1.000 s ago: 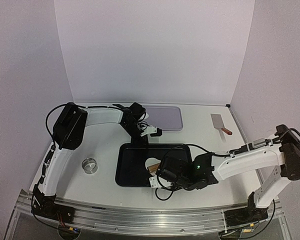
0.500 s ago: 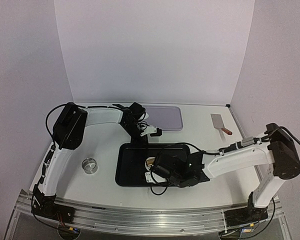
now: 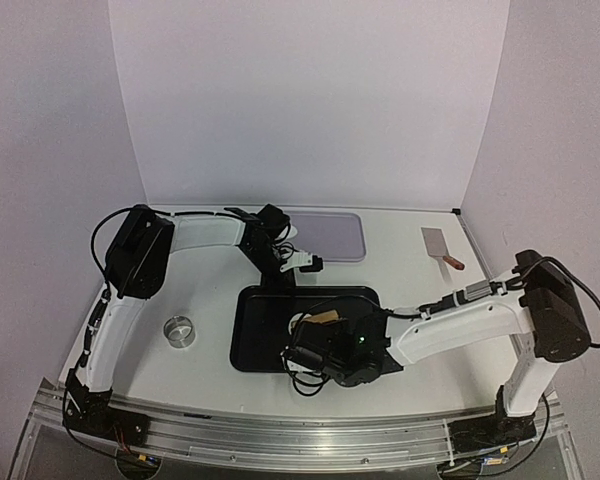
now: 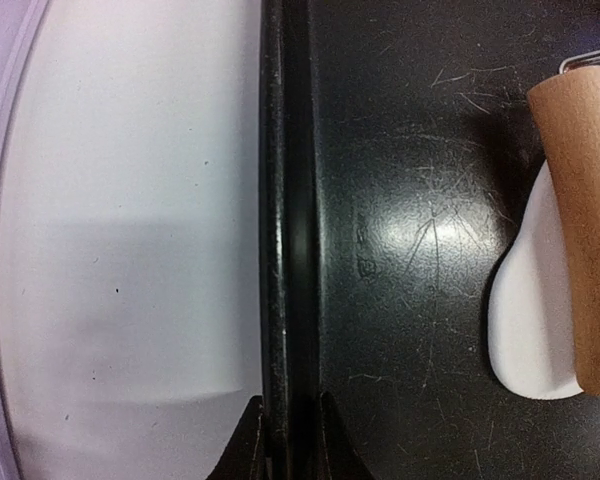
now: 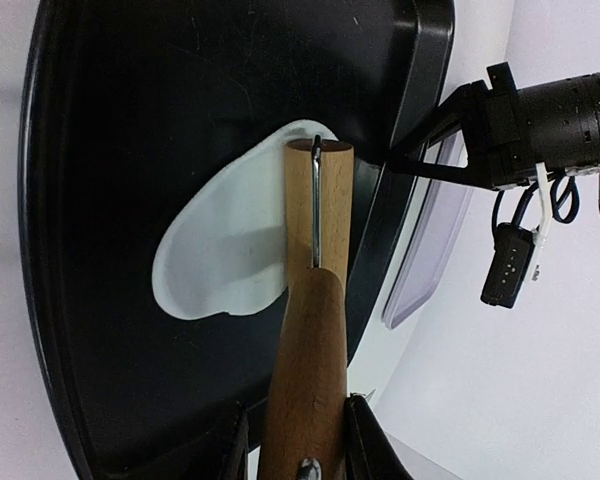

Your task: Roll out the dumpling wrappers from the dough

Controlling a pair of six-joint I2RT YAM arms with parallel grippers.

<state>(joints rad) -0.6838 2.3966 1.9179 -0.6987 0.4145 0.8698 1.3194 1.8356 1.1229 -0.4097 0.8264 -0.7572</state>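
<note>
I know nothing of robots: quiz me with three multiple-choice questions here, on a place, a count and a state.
1. The flattened white dough sheet lies: A on the black rectangular tray; B in a bowl; C on a board.
2. Trays in view: A one; B two; C four.
3. The right gripper is: A open, empty; B shut on the wooden roller; C shut on a spoon.
Answers: A, dough touches the tray floor; B, black plus pale lavender tray; B, its jaws flank the handle.
</note>
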